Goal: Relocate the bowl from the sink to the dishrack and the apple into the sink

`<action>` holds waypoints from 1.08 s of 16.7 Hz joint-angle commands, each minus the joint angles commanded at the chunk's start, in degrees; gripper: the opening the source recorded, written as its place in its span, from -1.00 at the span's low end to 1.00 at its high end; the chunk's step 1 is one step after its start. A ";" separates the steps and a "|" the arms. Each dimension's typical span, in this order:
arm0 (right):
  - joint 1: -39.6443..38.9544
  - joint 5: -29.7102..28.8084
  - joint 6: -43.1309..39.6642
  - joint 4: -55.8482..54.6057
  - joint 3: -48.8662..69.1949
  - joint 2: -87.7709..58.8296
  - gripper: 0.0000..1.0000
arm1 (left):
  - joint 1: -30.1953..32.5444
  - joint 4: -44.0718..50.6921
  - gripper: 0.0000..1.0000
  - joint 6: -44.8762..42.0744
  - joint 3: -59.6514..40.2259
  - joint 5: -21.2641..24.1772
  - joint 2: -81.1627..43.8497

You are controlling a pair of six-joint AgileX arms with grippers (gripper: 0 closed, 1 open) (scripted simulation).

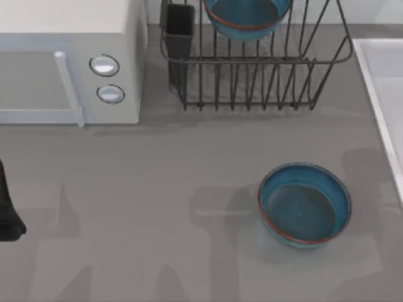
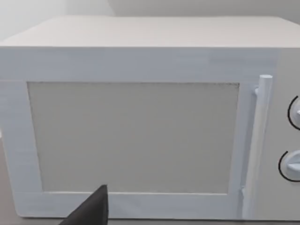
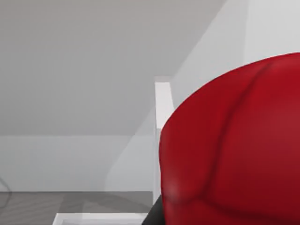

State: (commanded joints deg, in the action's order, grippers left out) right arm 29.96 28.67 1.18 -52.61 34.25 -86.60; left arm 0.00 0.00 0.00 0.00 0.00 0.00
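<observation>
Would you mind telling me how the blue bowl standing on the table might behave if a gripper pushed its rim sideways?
The bowl on the table looks glazed, so fingers may slip. Its wide, low shape suggests sliding rather than tipping. It appears rigid, possibly breakable.

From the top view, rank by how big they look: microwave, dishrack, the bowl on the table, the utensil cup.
Largest to smallest in the top view:
1. dishrack and microwave: similar, both cropped by the frame, so unranked.
2. bowl on the table.
3. utensil cup.
</observation>
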 joint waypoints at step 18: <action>0.29 -0.46 -0.34 -46.76 -6.21 -40.39 -1.00 | 0.00 0.00 1.00 0.00 0.00 0.00 0.00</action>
State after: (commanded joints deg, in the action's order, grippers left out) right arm 30.25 28.21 0.84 -99.37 28.04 -126.99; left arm 0.00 0.00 0.00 0.00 0.00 0.00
